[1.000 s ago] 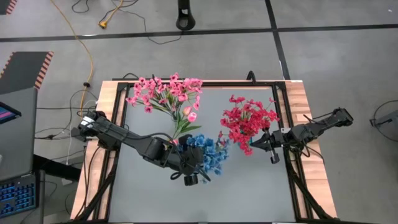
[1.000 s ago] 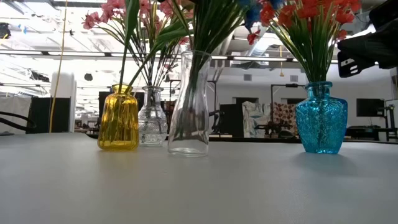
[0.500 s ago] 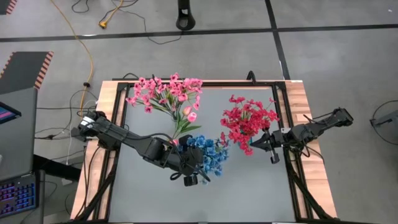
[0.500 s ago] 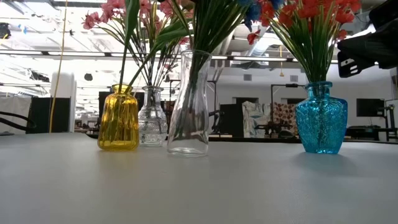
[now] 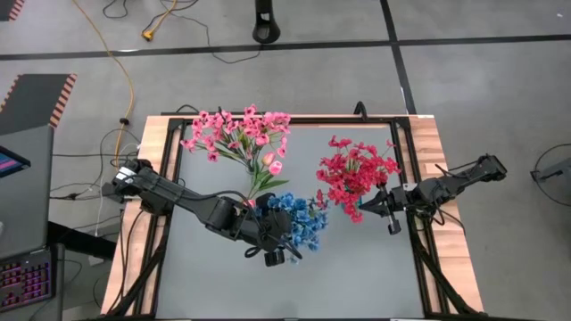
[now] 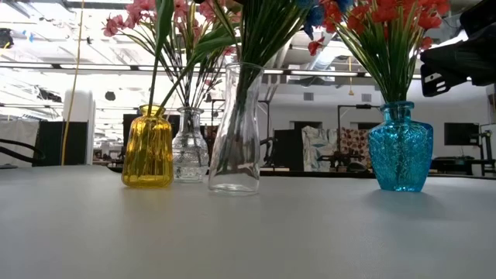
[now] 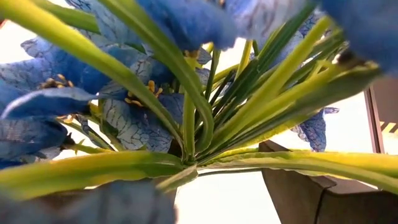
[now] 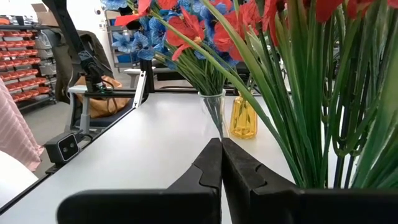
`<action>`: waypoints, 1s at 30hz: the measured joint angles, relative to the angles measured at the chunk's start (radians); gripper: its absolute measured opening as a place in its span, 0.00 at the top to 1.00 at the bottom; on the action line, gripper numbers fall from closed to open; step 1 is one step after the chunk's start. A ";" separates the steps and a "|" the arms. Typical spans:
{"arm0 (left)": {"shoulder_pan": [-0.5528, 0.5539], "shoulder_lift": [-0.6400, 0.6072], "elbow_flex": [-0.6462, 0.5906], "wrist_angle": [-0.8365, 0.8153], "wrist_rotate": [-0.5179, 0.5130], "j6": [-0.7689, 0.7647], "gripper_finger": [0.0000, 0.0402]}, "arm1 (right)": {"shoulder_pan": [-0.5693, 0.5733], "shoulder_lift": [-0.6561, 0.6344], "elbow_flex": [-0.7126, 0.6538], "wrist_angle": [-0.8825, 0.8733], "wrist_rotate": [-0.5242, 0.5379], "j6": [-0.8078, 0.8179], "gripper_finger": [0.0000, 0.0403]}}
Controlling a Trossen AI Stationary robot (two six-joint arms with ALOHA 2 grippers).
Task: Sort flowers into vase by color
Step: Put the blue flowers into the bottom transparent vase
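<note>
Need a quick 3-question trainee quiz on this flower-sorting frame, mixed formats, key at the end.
1. True or false: the right gripper is shut with nothing between its fingers.
2. Multiple choice: the red flowers stand in which vase? A) yellow vase B) tall clear vase C) blue vase
3. Fill in: seen from above, the left gripper sits at the ____ flowers.

Key: 1 true; 2 C; 3 blue.
</note>
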 joint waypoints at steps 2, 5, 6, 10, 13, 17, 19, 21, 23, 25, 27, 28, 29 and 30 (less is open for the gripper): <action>0.000 0.000 0.000 0.000 0.000 0.000 0.49 | 0.000 0.000 0.000 0.000 0.000 0.000 0.91; 0.000 0.000 0.000 0.000 0.000 0.003 0.49 | 0.000 0.000 0.000 0.000 0.000 0.000 0.91; 0.000 0.000 0.000 0.000 0.000 0.003 0.49 | 0.000 0.000 0.000 0.000 0.000 0.000 0.91; 0.000 0.000 0.000 0.000 0.000 0.003 0.49 | 0.000 0.000 0.000 0.000 0.000 0.000 0.91; 0.000 0.000 0.000 0.000 0.000 0.003 0.49 | 0.000 0.000 0.000 0.000 0.000 0.000 0.91; 0.000 0.000 0.000 0.000 0.000 0.003 0.49 | 0.000 0.000 0.000 0.030 0.006 0.002 0.91; 0.000 0.000 0.000 0.001 0.000 0.003 0.49 | 0.000 0.000 0.000 0.091 0.005 0.027 0.91; 0.000 0.000 0.000 0.001 0.000 0.003 0.49 | 0.000 0.000 0.000 0.154 0.002 0.033 0.91; 0.000 0.000 0.000 0.001 0.000 0.002 0.49 | 0.000 0.000 0.000 0.197 0.000 0.029 0.91; 0.000 0.000 0.000 0.001 0.000 0.002 0.49 | 0.001 0.000 0.000 0.235 -0.003 0.029 0.91; 0.000 0.000 0.000 0.001 0.000 0.002 0.49 | 0.003 0.000 0.000 0.250 -0.019 0.029 0.91; 0.000 0.000 0.000 0.001 0.000 0.002 0.49 | 0.003 0.000 0.000 0.250 -0.035 0.029 0.91; 0.000 0.000 0.000 0.001 0.000 0.002 0.49 | 0.003 0.000 0.000 0.250 -0.055 0.033 0.91; 0.000 0.000 0.000 0.001 0.000 0.002 0.49 | 0.003 0.000 0.000 0.251 -0.073 0.050 0.91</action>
